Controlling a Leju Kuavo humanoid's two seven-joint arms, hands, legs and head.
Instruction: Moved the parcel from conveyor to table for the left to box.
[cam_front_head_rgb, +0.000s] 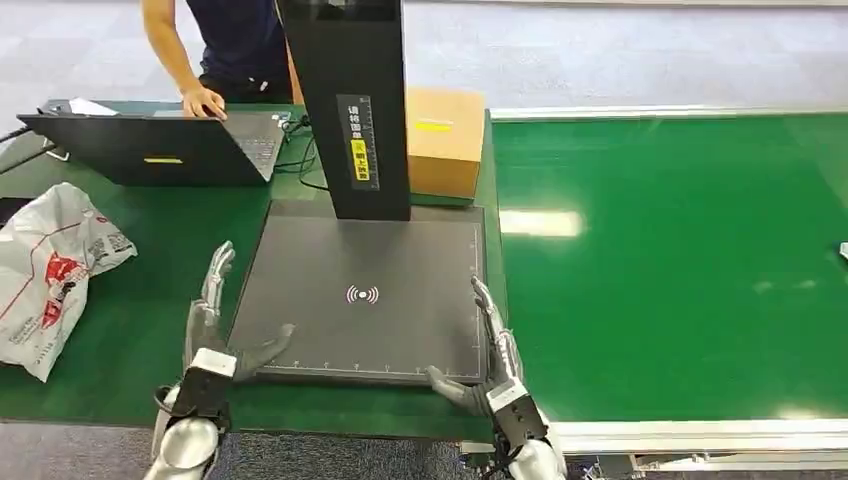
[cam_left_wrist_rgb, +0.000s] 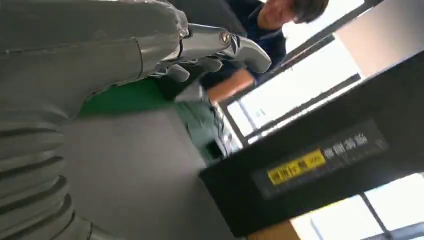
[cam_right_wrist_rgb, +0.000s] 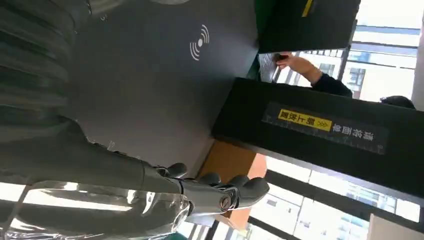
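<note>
A white plastic parcel bag (cam_front_head_rgb: 50, 272) with red print lies on the green table at the far left. The green conveyor belt (cam_front_head_rgb: 680, 270) stretches to the right with nothing large on it. Between them lies a dark grey scanning pad (cam_front_head_rgb: 370, 290). My left hand (cam_front_head_rgb: 212, 325) stands at the pad's front left corner, fingers stretched out and apart, thumb at the pad's edge, holding nothing. My right hand (cam_front_head_rgb: 490, 350) mirrors it at the front right corner, also holding nothing. The wrist views show the left hand (cam_left_wrist_rgb: 150, 45) and right hand (cam_right_wrist_rgb: 150, 185) with fingers extended over the pad.
A black column (cam_front_head_rgb: 350, 100) rises from the pad's back. Behind it sits a brown cardboard box (cam_front_head_rgb: 445, 140). A laptop (cam_front_head_rgb: 150, 148) stands at the back left, with a person (cam_front_head_rgb: 230, 40) touching it. A silver rail (cam_front_head_rgb: 700, 435) edges the belt's front.
</note>
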